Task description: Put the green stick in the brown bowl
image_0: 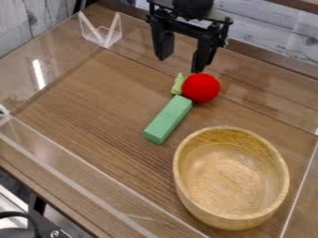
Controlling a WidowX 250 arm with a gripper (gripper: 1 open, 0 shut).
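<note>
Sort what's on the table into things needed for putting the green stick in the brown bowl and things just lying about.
Needed: green stick; brown bowl; open tool above the table.
Lying about: red ball; clear stand at the back.

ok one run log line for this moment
gripper: open, above table, holding nothing | green stick: flat on table, left of brown bowl | bowl: empty | red ball: at stick's far end

Bright, even room light. White glare streaks the clear plastic walls (50, 70) toward ten o'clock. The round light-brown wooden bowl (231, 177) throws only a soft shadow on the wood-grain tabletop (87, 112). The picture is small and slightly soft all over.
</note>
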